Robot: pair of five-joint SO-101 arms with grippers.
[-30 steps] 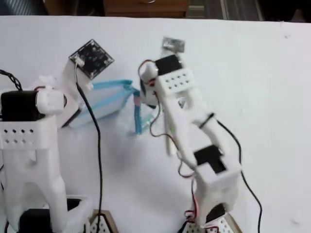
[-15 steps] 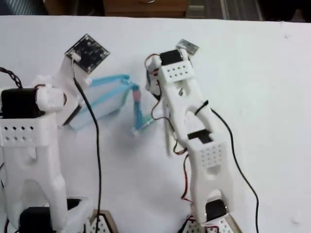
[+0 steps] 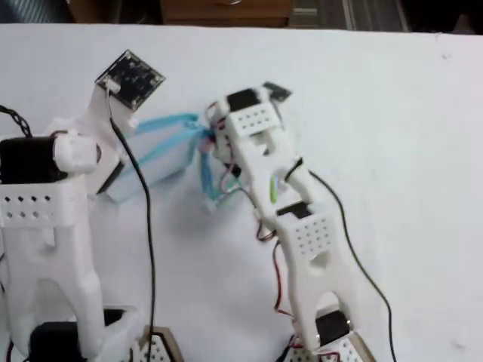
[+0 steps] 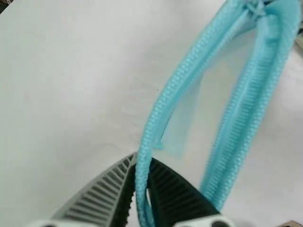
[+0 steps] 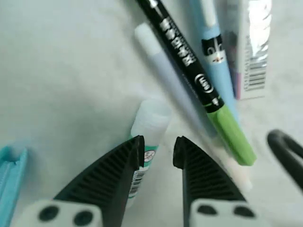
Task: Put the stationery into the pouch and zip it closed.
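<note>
Swung left, the right hand (image 5: 158,144) now hangs over the glue stick (image 5: 150,118) beside the pens (image 5: 180,47), just right of the pouch (image 3: 162,147), tips slightly apart. Left hand (image 4: 142,163) clamps the floppy zipper edge (image 4: 161,104). Stick looks light, rigid, slick; best taken mid-barrel.

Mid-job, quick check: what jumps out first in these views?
The left end effector is clamped on the zipper edge of the light blue pouch, whose mouth gapes open. The right end effector hangs open just above a small white tube. A black pen and a pale blue pen lie close beside the tube.
</note>
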